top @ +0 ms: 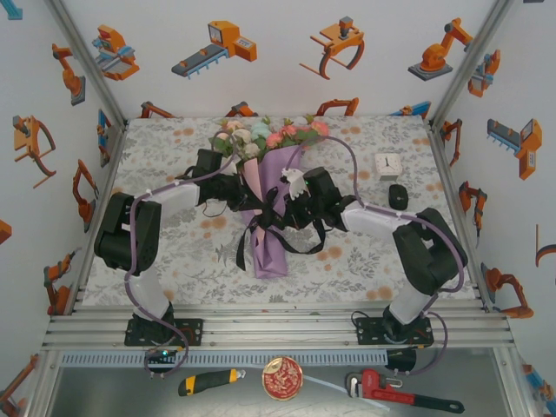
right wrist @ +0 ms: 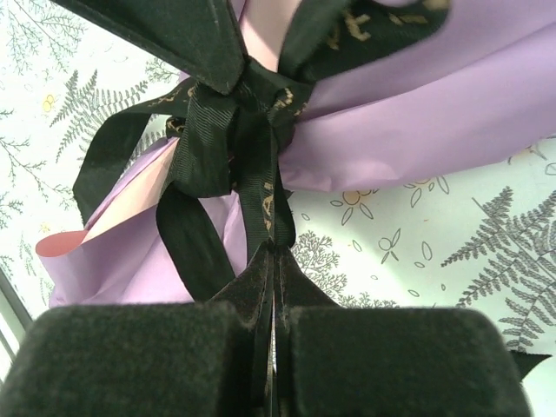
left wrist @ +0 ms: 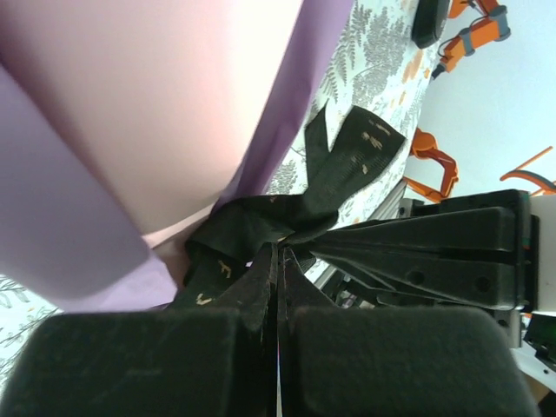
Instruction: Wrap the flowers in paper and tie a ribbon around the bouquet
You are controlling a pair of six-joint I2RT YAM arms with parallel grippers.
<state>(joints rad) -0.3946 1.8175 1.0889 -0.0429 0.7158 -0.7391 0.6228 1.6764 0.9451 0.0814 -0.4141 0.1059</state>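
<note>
Left wrist | ribbon end buried inside clamped left pincer | paper cropped

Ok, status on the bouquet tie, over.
Left gripper, right gripper: both shut on narrow black fabric ribbon. Ribbon knotted round lilac paper bouquet, lying mid-table. White square clock well clear, right.

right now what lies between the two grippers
The tied middle of the bouquet, as the top view shows. In the wrist views, the left gripper and the right gripper are each shut on a strand of the ribbon.
</note>
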